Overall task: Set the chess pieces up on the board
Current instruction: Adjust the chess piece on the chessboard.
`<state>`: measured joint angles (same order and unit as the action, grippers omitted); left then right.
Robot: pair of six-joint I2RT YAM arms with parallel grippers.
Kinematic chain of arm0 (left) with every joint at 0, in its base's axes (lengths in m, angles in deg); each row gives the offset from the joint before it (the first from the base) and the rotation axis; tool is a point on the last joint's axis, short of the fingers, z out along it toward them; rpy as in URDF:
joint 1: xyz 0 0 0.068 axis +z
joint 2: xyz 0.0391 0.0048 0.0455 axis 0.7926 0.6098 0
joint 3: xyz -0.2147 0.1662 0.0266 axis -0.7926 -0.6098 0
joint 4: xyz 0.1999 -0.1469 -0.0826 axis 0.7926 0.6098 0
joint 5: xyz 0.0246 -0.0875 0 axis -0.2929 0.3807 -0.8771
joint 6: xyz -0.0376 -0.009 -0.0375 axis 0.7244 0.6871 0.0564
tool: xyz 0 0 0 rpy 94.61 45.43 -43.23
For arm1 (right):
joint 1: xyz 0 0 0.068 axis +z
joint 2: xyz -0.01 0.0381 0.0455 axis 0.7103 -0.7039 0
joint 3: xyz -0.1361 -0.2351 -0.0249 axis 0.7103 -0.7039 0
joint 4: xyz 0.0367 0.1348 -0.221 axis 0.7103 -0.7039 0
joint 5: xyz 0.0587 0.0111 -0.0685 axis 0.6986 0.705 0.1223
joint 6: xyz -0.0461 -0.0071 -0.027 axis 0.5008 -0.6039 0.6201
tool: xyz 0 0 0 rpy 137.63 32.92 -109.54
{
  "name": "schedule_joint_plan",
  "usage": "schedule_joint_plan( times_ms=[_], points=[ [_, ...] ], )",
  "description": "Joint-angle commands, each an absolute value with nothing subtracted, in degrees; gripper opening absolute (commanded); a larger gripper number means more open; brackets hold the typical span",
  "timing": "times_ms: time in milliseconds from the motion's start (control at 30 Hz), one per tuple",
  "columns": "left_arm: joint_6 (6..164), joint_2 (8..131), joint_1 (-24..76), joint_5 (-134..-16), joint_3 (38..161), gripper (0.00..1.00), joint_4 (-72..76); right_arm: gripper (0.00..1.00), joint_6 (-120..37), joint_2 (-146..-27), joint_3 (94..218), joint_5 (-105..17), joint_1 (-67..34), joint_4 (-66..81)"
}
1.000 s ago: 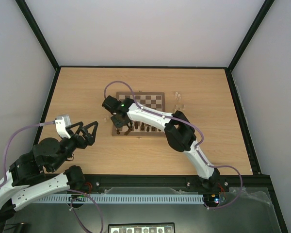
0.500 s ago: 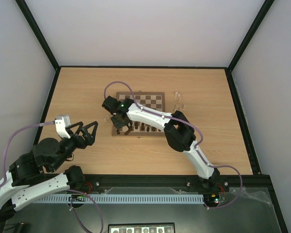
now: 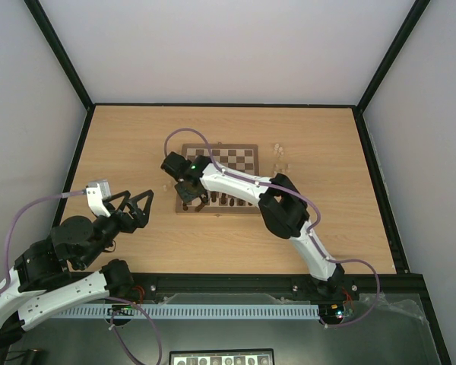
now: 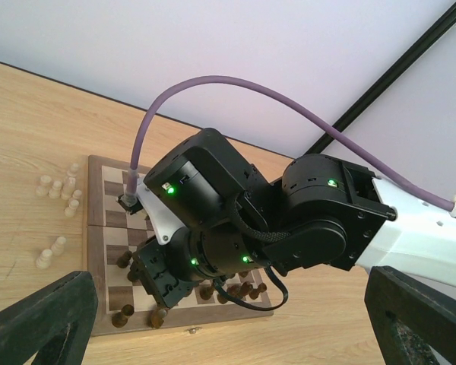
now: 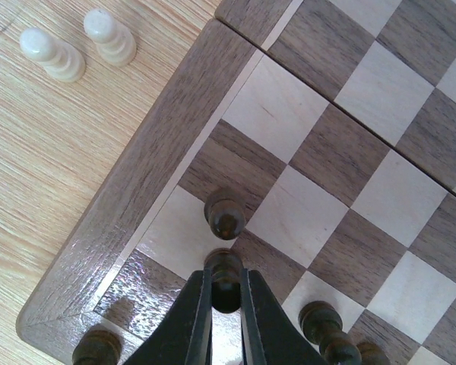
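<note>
a pale wood counter (image 3: 129, 144), fenced by black rails and plain white walls, is filling the top view. the square wooden chessboard with dark brown and cream checks (image 3: 242, 156) is lying near the counter's middle. a row of dark brown turned wooden chessmen (image 3: 226, 200) is standing along its near edge. the right gripper (image 3: 188, 199) is reaching across to the board's near left corner. the left gripper (image 3: 137, 205) is hovering over bare counter well to the left, parked clear of the work, as i judge it. a few pale cream chessmen (image 3: 280, 152) are waiting off the board, just beside its right side.

in the left wrist view, that arm's black fingers (image 4: 42, 323) are standing wide apart with nothing between them. the right arm's bulky black wrist (image 4: 213, 220) is covering much of the board. a loose scatter of cream pieces (image 4: 59, 188) is sitting at the view's left.

in the right wrist view, the right fingers (image 5: 197, 319) are clamping from above on the head of a dark brown pawn (image 5: 226, 275) beside the board's corner. i cannot tell whether its base is touching the board. a second dark pawn (image 5: 225, 215) is standing just beside it, and more dark men are crowding the fingers' flanks. these neighbours are probably what could get knocked. two cream pawns (image 5: 76, 44) are standing on the counter off the corner.
</note>
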<state>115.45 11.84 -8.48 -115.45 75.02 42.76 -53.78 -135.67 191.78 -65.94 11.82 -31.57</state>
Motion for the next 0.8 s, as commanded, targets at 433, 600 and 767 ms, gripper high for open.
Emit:
schedule_joint_plan(
  times_ms=[433, 600, 767],
  points=[
    [114.7, 11.5, -8.8, -116.1, 74.4, 0.99, 42.7, 0.07, -54.7, -132.8, 186.7, -68.0, 11.4, -34.9],
    [114.6, 11.5, -8.8, -116.0, 74.4, 0.99, 42.7, 0.07, -54.8, -132.2, 185.5, -68.0, 11.0, -34.3],
    [114.6, 11.4, -8.8, -115.9, 74.3, 0.99, 42.6, 0.17, -54.5, -131.4, 185.1, -66.4, 11.0, -33.2]
  ],
)
